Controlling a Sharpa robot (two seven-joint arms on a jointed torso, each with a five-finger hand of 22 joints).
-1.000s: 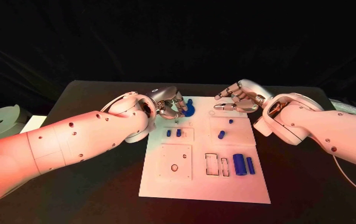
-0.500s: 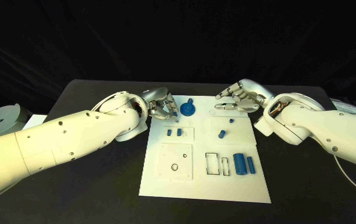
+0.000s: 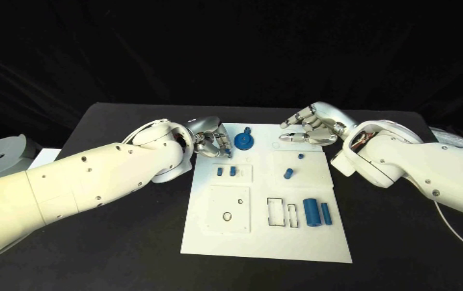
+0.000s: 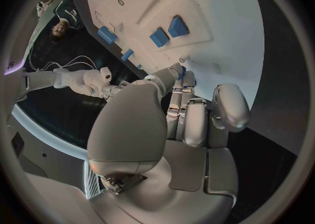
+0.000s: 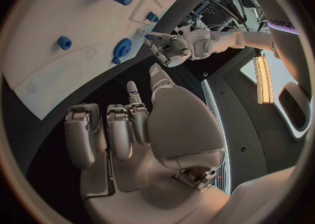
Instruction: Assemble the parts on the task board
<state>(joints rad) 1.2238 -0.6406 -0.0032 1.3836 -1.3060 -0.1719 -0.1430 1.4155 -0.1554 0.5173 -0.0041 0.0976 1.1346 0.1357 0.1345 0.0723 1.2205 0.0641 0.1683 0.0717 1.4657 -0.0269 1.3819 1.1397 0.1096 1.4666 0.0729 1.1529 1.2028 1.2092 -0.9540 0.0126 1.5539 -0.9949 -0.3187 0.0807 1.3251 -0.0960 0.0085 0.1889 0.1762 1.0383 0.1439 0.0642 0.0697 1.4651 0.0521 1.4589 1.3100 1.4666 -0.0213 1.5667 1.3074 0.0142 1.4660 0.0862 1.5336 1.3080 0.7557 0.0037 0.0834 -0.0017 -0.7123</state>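
The white task board (image 3: 241,237) lies in the middle of the black table. A blue gear-shaped part (image 3: 244,141) sits near the board's far edge. My left hand (image 3: 211,140) hovers just left of the gear with a small gap between them, fingers holding a small blue piece. In the left wrist view, my left hand (image 4: 187,119) points its fingertips at the board's edge. My right hand (image 3: 312,128) hangs over the board's far right corner with fingers loosely bent and nothing in them. In the right wrist view, the gear (image 5: 122,48) lies beyond my right hand (image 5: 121,129).
Two small blue pieces (image 3: 226,170) sit in a recess left of centre. A blue peg (image 3: 288,173) and a smaller one (image 3: 301,156) stand to the right. A thick blue cylinder (image 3: 310,211) and a thin one (image 3: 326,214) lie near the board's right edge.
My left hand has drawn back from the blue gear a little to the left. The gear stays on the board. My right hand has not moved.
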